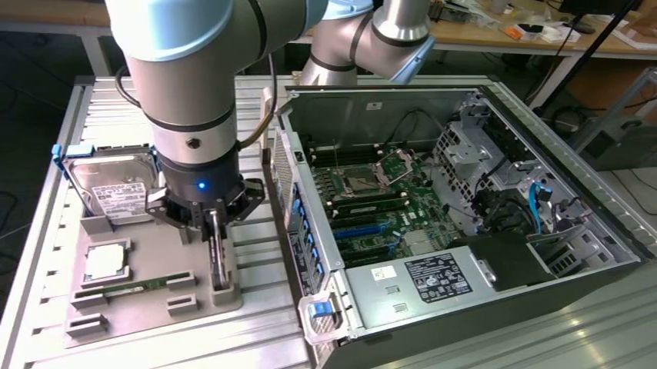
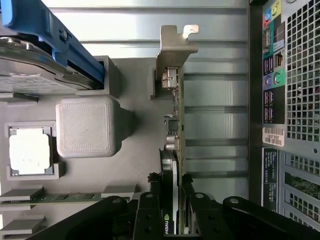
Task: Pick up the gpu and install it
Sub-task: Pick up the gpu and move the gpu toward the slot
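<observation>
The gpu (image 1: 218, 265) stands on edge in a slot of the grey holder plate (image 1: 154, 246), on the exterior view's left of the open computer case (image 1: 441, 200). In the wrist view the gpu (image 2: 175, 125) shows as a thin card with a silvery end bracket (image 2: 175, 47) at its far end and a black cooler near my fingers. My gripper (image 1: 214, 231) comes straight down onto it. The gripper (image 2: 170, 192) has a black finger (image 2: 149, 200) on each side of the card, pressed against it. The card still sits in its holder.
On the holder plate lie a hard drive (image 1: 113, 188) with blue rails, a square processor (image 1: 106, 261) and a green memory stick (image 1: 134, 288). The case's motherboard (image 1: 380, 200) with blue slots (image 1: 355, 229) lies exposed. The case's rear wall (image 2: 290, 100) stands close beside the card.
</observation>
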Controlling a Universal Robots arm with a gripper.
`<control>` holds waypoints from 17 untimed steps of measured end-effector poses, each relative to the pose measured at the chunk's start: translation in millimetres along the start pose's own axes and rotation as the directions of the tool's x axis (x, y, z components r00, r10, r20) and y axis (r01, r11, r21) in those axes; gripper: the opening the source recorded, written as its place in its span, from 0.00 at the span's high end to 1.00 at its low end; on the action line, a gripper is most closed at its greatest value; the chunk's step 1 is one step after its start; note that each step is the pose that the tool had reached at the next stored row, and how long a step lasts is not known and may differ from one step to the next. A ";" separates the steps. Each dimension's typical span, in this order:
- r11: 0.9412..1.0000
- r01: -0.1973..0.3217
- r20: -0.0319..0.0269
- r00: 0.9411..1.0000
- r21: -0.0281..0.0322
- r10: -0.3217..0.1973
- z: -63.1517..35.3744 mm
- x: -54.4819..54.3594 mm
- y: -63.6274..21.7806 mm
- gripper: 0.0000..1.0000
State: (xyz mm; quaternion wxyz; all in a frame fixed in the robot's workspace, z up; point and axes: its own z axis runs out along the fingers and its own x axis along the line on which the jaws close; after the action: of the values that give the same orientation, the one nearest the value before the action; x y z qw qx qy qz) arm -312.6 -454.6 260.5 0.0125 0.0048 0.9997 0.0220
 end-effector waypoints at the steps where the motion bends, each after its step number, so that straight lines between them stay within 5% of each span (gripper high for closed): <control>1: 1.000 0.000 0.000 1.000 0.000 0.000 -1.5 0.0 0.1 0.73; 17: 1.000 0.000 0.000 1.000 0.000 0.000 -15.6 -0.4 0.7 0.73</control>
State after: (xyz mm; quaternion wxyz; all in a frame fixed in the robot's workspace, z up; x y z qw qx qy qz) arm -312.6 -454.6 276.1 0.0126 0.0048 0.9997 0.0221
